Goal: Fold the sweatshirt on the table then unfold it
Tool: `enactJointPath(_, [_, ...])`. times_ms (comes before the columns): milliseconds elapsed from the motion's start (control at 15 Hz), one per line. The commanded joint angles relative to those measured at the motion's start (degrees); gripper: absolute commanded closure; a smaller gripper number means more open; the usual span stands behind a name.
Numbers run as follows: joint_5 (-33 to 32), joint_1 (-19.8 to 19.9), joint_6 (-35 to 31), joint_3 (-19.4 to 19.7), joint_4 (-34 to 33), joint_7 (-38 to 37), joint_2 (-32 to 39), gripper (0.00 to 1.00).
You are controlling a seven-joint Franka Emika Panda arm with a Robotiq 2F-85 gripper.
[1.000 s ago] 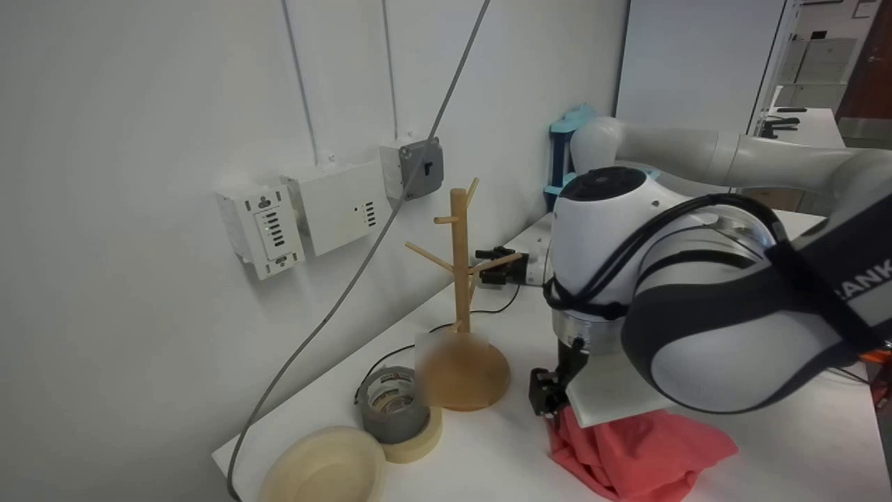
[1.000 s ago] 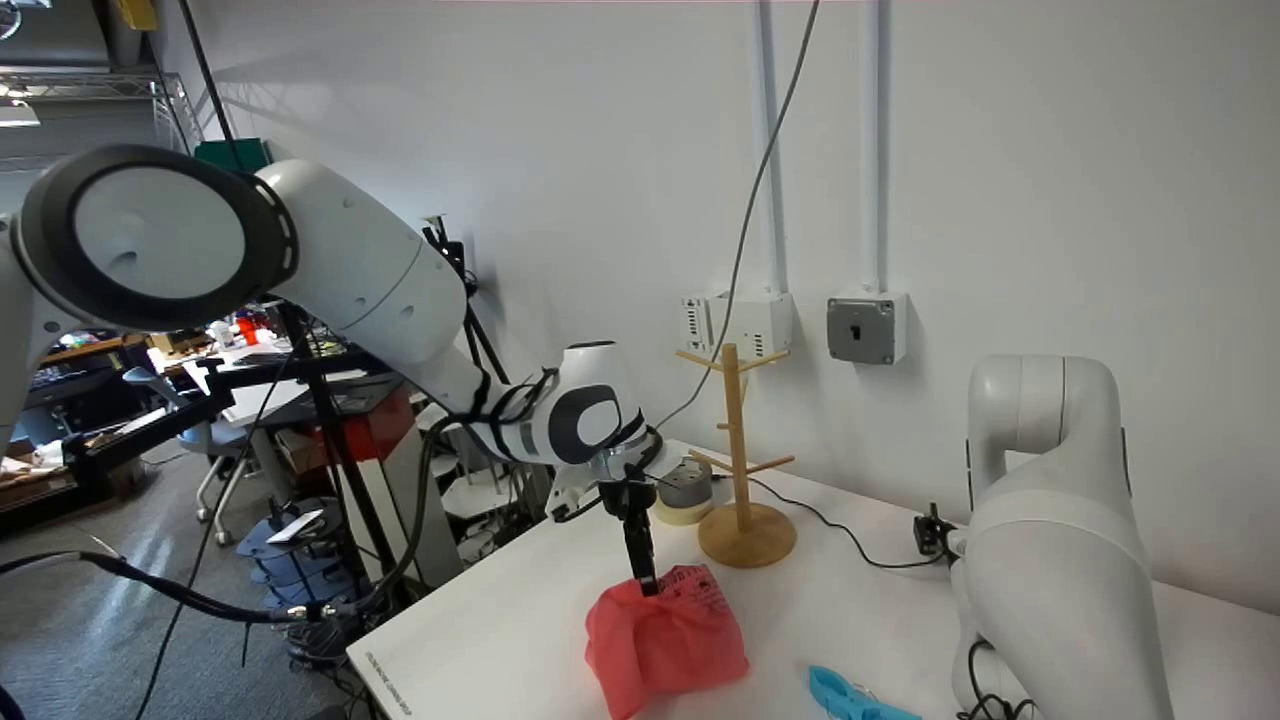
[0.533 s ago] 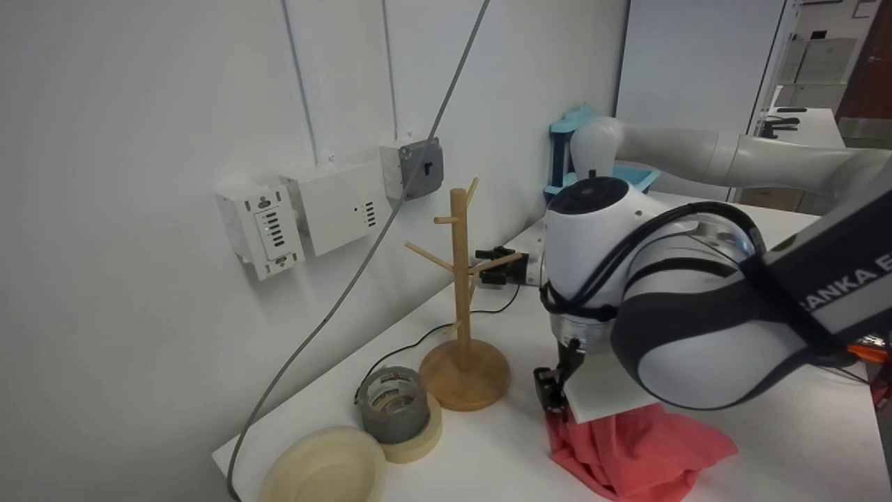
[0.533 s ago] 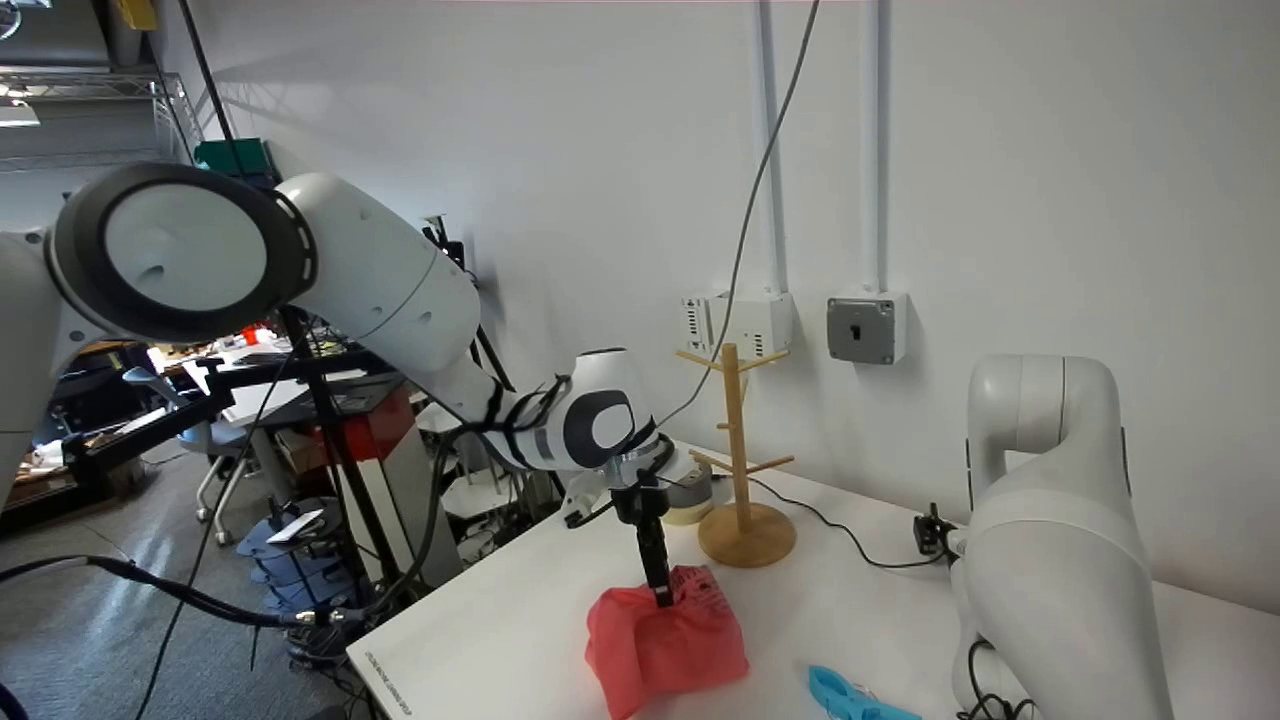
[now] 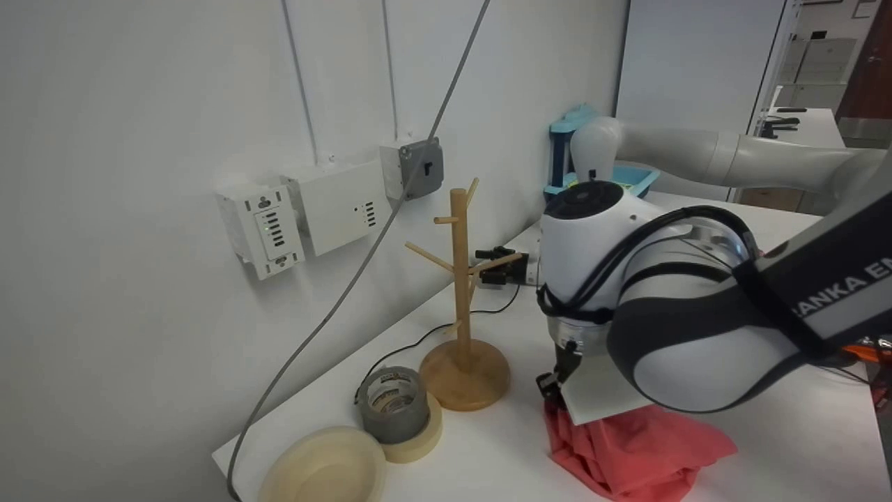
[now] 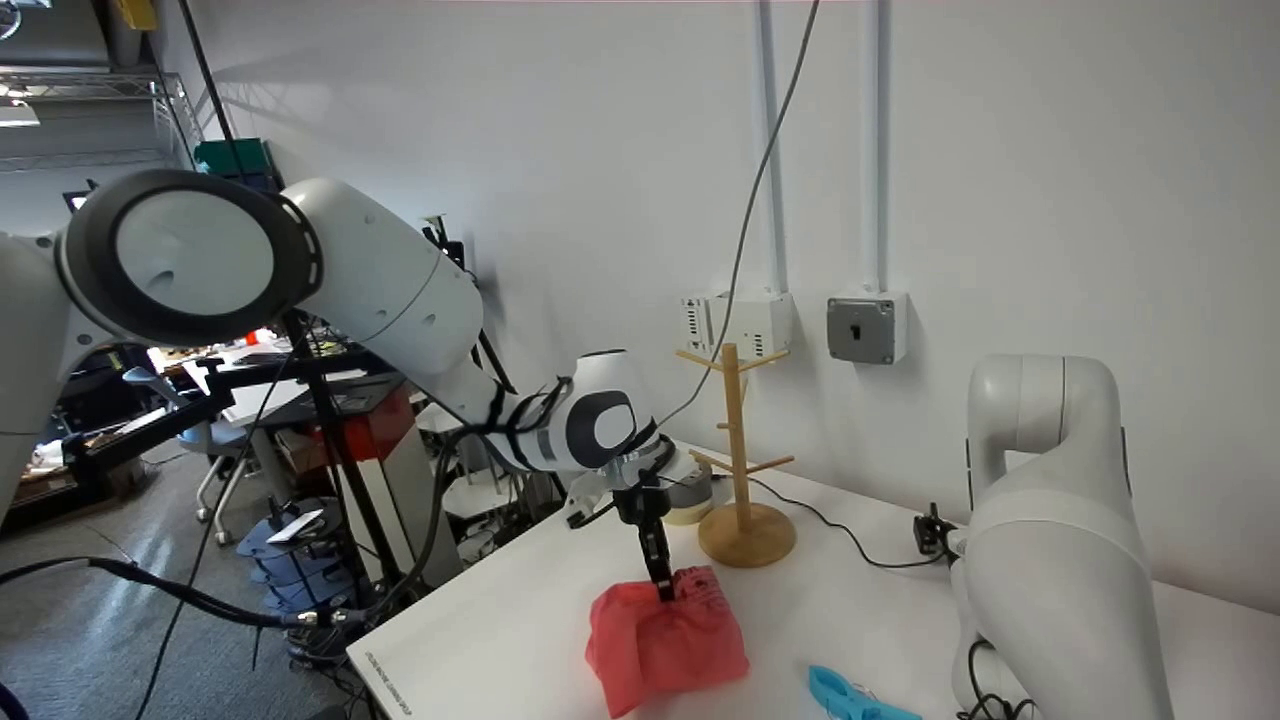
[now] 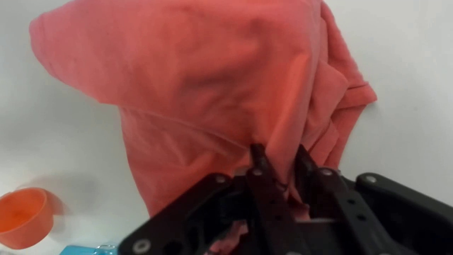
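Black fingers (image 7: pixel 305 161) of the gripper (image 7: pixel 279 146) stand only slightly apart in the wrist view, with an upright fold of the sweatshirt (image 7: pixel 212 71) pinched between them. At the left of that view, an orange cup-shaped object (image 7: pixel 39 226) sits on the white table (image 7: pixel 400 124), apart from the sweatshirt.

In an exterior view, a beige bowl (image 5: pixel 324 464) stands near left; just right of it, a grey tape roll (image 5: pixel 396 422) rests on a cream roll (image 5: pixel 425 440), and next comes an upright wooden stand (image 5: pixel 461 293). Farther right lies the sweatshirt, crumpled on the table, the gripper at its left edge and the robot arm (image 5: pixel 683 348) extending from the right. In an exterior view, the sweatshirt shows dark print (image 6: pixel 706 592) beside the fingertips; near right of it lies a blue object (image 6: pixel 855 697), and a pale grey arm (image 6: pixel 1060 560) stands farther right.
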State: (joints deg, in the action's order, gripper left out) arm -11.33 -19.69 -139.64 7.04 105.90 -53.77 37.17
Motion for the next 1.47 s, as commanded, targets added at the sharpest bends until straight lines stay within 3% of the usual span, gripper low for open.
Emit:
enactJointPath(0, [-2.49, -1.35, 1.86, 0.94, -0.34, -1.69, -1.49, 1.0])
enactJointPath(333, [-1.01, 0.13, 1.0, -1.34, 3.31, 1.21, -6.62, 0.97])
enactJointPath(1000, [-1.93, 3.02, -0.96, -1.71, 16.39, 3.04, -18.0, 0.97])
enactJointPath(1200, [-4.96, 3.72, -1.83, -0.52, 19.48, 2.56, -19.61, 0.97])
enactJointPath(1400, [-13.48, 3.23, -2.21, 2.09, 21.45, -1.92, -20.57, 0.97])
